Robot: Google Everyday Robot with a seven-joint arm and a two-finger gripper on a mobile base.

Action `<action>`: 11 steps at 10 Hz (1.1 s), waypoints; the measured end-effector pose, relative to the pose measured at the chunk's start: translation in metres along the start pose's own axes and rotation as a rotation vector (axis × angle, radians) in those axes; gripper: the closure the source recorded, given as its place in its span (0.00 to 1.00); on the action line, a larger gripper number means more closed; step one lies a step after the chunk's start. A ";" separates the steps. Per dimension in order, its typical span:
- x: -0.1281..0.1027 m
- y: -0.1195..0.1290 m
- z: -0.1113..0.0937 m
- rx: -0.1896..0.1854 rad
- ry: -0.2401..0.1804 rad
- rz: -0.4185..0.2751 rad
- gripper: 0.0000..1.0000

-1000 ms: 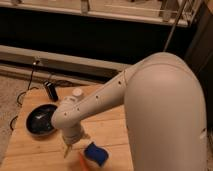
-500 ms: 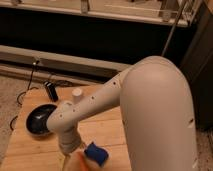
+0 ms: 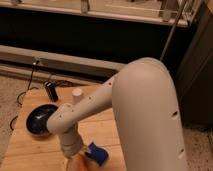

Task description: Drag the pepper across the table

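The arm (image 3: 145,110) wore a smooth, matt white shell down to the gripper (image 3: 74,159), low over the pale plank-wood table (image 3: 30,150), beside a soft blue cloth (image 3: 98,154) and the smooth orange pepper (image 3: 81,164); a dark pan (image 3: 42,119) showed a dull sheen.

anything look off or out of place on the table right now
Nothing stands out. The gripper is low at the near edge of the table, right by the pepper and the blue cloth. The black bowl, white cup and dark can sit farther back, with no spill visible.
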 end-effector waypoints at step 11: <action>0.000 0.005 0.029 0.013 0.074 0.050 0.59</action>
